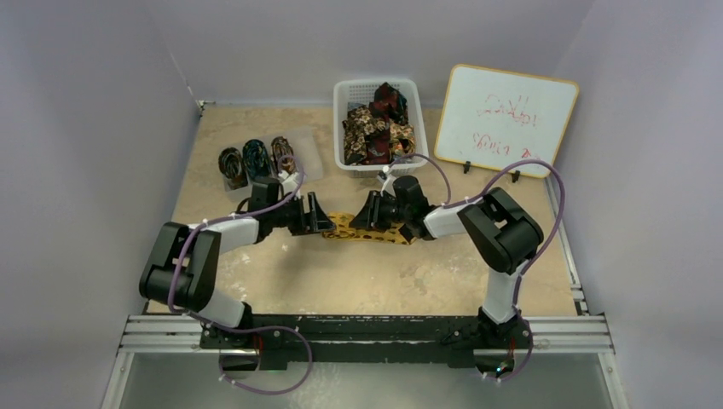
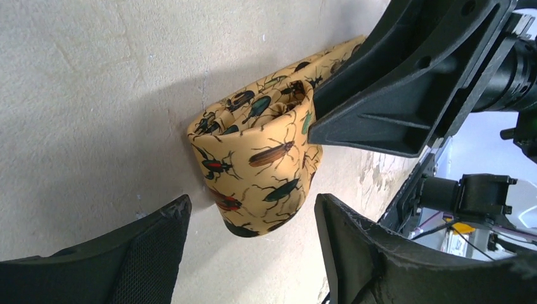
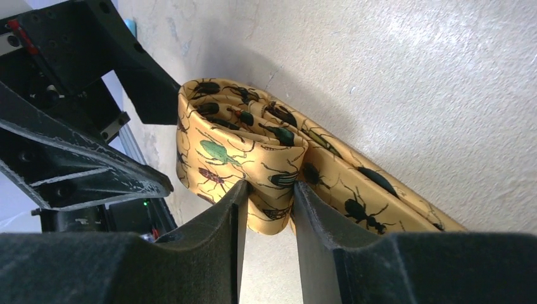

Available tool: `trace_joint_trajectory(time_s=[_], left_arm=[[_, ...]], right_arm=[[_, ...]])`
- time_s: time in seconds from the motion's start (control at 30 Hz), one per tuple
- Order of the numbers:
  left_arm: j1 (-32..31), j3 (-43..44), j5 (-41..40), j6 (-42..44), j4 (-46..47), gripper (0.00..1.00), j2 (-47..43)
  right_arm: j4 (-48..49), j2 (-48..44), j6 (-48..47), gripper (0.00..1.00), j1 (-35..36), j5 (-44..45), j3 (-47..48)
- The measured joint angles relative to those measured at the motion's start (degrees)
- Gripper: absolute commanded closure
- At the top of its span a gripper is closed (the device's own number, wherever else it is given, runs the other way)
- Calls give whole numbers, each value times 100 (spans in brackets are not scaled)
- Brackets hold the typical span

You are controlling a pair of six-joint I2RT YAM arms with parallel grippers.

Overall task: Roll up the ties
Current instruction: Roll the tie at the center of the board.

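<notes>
A golden-yellow tie (image 1: 368, 231) printed with beetles lies mid-table, its left end wound into a loose roll (image 2: 259, 164). My right gripper (image 1: 368, 211) comes in from the right and is shut on a fold of that roll (image 3: 253, 152), fabric pressed between both pads; in the right wrist view the right gripper (image 3: 270, 190) has the unrolled length trailing off to the right. My left gripper (image 1: 317, 215) faces it from the left and stands open. In the left wrist view the left gripper (image 2: 252, 209) has the roll's end between its fingertips, touching neither.
Three rolled ties (image 1: 256, 158) sit on a clear mat at the back left. A white basket (image 1: 343, 94) with several loose dark red and brown ties stands at the back centre. A whiteboard (image 1: 505, 119) leans at the back right. The walls are close on both sides.
</notes>
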Motion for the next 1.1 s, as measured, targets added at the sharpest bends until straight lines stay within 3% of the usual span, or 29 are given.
trace_joint_trajectory(time_s=[0.5,0.63,0.9,1.1], left_arm=[[26,20,612,-280,815,35,678],[26,20,678,-350,962,44,881],[26,13,822,-612,1270,79,1139],[-33,103,507,-743,826,86,1016]], right_arm=[[101,284,-79,65,-90,-356,92],[105,291,-76,66,-90,-400,92],[157,295,-74,65,-90,-424,90],[118,284,-92,53,-90,-428,90]])
